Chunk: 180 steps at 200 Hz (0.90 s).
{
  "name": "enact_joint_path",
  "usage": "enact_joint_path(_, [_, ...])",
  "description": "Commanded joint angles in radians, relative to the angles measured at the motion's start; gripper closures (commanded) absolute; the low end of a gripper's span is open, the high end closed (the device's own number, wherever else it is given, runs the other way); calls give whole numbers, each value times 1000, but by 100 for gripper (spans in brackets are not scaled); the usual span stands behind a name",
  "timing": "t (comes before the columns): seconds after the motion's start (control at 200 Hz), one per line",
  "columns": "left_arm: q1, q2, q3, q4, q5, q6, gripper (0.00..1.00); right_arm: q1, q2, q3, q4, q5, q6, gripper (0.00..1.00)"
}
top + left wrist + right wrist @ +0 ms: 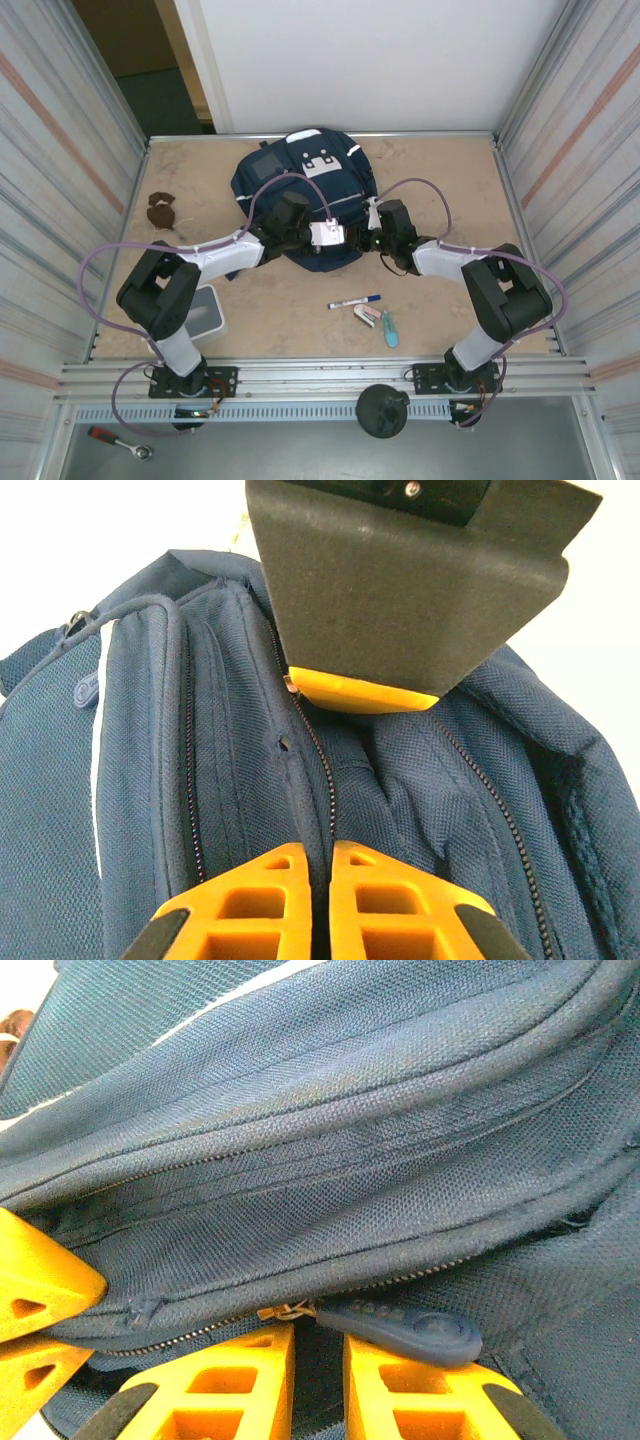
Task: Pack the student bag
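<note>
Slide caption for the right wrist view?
Right gripper, jaws slightly apart, sits just below the zipper pull on the navy backpack.

The left gripper (pixel 328 855) is held toward 3 o'clock, fingers pressed together; the right gripper (pixel 320 1345) toward 9 o'clock, fingers slightly parted.

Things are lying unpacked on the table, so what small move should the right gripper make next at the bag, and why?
Probably shift the right gripper sideways over the zipper pull, then close on it. Its jaws stand slightly apart and the pull lies just beyond, not between them, while the left gripper is shut on the bag beside the zipper.
</note>
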Motion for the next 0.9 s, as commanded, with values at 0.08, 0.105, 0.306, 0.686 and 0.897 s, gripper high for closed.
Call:
enact_joint_path(0.08, [-6, -56, -17, 20, 53, 1, 100, -3, 34, 43, 17, -4, -6, 81])
enact_joint_path(0.105, [-5, -58, -17, 21, 54, 2, 100, -3, 35, 43, 18, -1, -5, 81])
enact_joint_path(0.306, [8, -73, -36, 28, 55, 3, 100, -10, 16, 24, 12, 68, -2, 92])
enact_joint_path(0.686, [97, -170, -130, 55, 84, -24, 100, -70, -44, -16, -25, 111, -5, 100])
enact_joint_path(0.897, [115, -178, -138, 55, 97, -31, 100, -51, -48, -12, -6, 41, -57, 100])
